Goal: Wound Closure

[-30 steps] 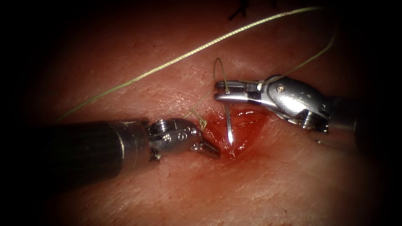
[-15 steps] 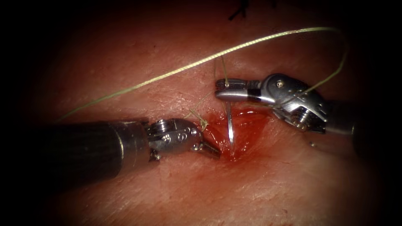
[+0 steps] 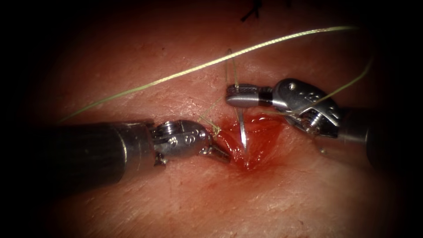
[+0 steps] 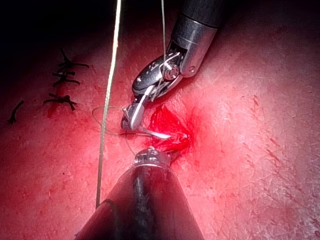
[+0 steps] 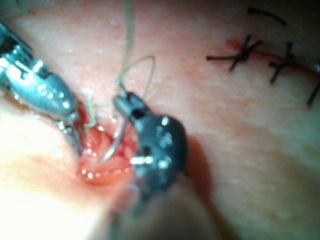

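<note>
Gripping the needle (image 3: 241,128) near its tail end with the right tool (image 3: 241,95), jaws clamped, point hanging down into the open cut (image 3: 253,136) of the tissue (image 3: 273,194).

Resting at the cut's left edge, left tool (image 3: 218,153), jaws closed, tip pressed at the red lip, beside a small knot of thread (image 3: 211,61); cannot tell whether anything is pinched. Compared with a second ago: left tool shifted slightly up, needle point at about the same height, thread loop swung higher above the right tool. Dark stitches (image 5: 260,55) closing another cut toward the far edge.
</note>
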Robot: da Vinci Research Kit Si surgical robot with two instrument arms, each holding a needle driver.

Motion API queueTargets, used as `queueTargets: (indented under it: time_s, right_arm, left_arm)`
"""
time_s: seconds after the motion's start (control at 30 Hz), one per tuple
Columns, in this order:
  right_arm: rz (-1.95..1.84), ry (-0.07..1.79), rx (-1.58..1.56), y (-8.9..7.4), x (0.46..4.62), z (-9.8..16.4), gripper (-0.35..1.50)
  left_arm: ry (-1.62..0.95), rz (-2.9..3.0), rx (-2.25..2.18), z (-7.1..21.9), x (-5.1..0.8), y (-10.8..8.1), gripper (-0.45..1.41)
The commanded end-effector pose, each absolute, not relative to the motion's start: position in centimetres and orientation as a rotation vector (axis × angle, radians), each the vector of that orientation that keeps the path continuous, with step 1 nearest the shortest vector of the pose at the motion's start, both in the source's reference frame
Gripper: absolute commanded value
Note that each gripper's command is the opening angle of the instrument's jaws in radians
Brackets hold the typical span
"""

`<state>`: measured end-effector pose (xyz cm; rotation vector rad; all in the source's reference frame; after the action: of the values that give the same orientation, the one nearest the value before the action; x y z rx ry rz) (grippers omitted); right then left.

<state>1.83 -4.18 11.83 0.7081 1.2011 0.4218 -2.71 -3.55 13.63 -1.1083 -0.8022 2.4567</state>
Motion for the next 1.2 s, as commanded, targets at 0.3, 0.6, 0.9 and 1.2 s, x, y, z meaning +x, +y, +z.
queueTargets:
  time_s: [0.3, 0.6, 0.9, 1.2]
  right_arm:
    - [0.535, 1.171, 0.786, -4.01, 1.87, 11.97, -0.35]
    - [0.656, 1.141, 0.892, -3.90, 1.84, 12.07, -0.35]
    - [0.737, 1.072, 0.995, -4.07, 1.83, 12.19, -0.35]
    - [0.808, 1.041, 1.061, -4.02, 1.81, 12.16, -0.35]
  left_arm:
    - [-0.788, 2.445, -1.108, 13.65, -2.80, -3.50, -0.30]
    - [-0.788, 2.444, -1.107, 13.63, -2.80, -3.52, -0.33]
    - [-0.789, 2.442, -1.112, 13.63, -2.79, -3.50, -0.33]
    - [-0.790, 2.442, -1.112, 13.63, -2.78, -3.50, -0.32]
